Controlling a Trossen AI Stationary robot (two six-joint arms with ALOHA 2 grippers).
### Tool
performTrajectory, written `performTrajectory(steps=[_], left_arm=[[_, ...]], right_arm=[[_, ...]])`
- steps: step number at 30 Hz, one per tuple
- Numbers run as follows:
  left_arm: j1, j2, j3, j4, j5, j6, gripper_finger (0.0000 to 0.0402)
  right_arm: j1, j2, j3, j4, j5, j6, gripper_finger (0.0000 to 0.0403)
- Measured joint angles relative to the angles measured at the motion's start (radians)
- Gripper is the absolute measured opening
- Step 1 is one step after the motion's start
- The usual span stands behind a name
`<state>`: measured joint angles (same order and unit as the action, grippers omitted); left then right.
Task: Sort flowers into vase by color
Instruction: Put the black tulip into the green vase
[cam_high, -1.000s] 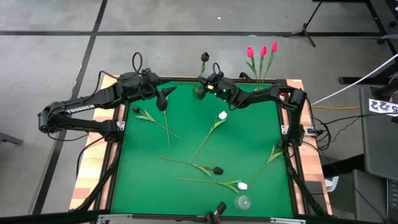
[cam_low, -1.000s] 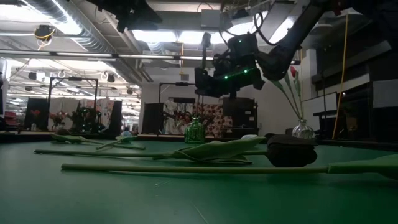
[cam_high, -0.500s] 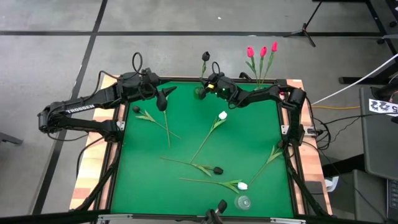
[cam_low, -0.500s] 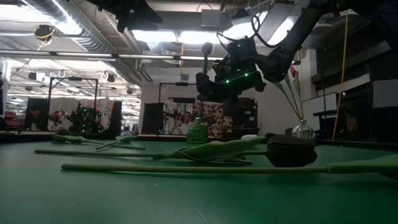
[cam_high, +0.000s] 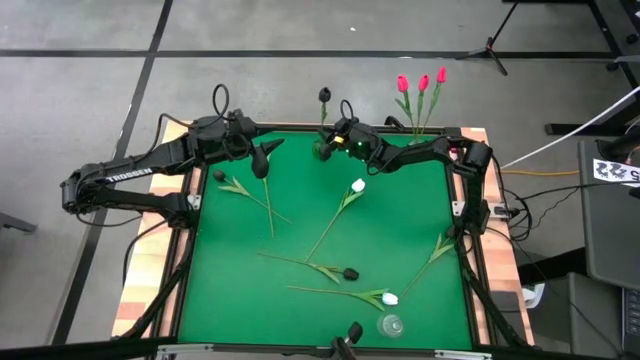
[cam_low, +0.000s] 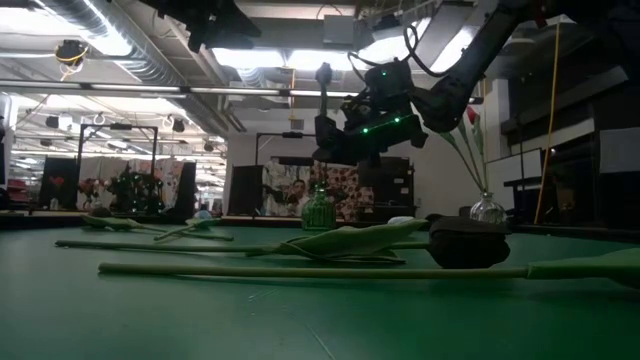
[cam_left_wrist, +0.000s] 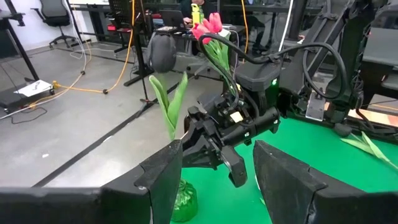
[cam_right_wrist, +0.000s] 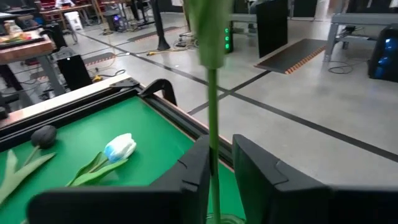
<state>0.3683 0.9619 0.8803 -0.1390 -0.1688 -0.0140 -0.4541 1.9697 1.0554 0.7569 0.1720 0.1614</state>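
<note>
My right gripper (cam_high: 333, 140) is at the table's far edge, opening around a black-headed tulip (cam_high: 324, 95) that stands upright over the green vase (cam_low: 318, 211). The left wrist view shows the black head (cam_left_wrist: 163, 50), the leaves (cam_left_wrist: 169, 102) and the green vase (cam_left_wrist: 181, 198) below them. My left gripper (cam_high: 262, 160) hangs open to the left of that vase and holds nothing. Three red tulips (cam_high: 421, 83) stand in a clear vase (cam_low: 487, 209). Several white and black tulips lie flat on the green mat, among them a white one (cam_high: 358, 185) and a black one (cam_high: 350, 272). My right gripper's two fingers are parting around the black tulip's stem (cam_right_wrist: 213, 155), low on the stem and below the leaves. The fingers come about level from the table's right and lie across the stem. The tulip stands upright, its lower end reaching down into the green vase.
A second clear vase (cam_high: 390, 325) stands near the table's near edge. A black tulip (cam_high: 219, 176) lies near the left gripper, a white one (cam_high: 390, 298) near the near edge and a leafy stem (cam_high: 440, 248) at the right. The raised black frame (cam_high: 186, 240) borders the mat.
The right gripper has sunk a little over the green vase and tipped slightly, opening around the stem. The black tulip has swung with it: its head has drifted a little toward the table's left and now stands straighter over the vase.
</note>
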Motion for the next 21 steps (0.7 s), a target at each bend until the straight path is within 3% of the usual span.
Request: performTrajectory(steps=[11,21], left_arm=[[0.000,0.000,0.000,0.000,0.000,0.003,0.0194],[0.001,0.000,0.000,-0.023,-0.009,0.003,0.0194]], right_arm=[[0.001,0.000,0.001,0.002,0.001,0.003,0.0133],[0.002,0.000,0.086,-0.035,0.000,-0.016,0.0182]])
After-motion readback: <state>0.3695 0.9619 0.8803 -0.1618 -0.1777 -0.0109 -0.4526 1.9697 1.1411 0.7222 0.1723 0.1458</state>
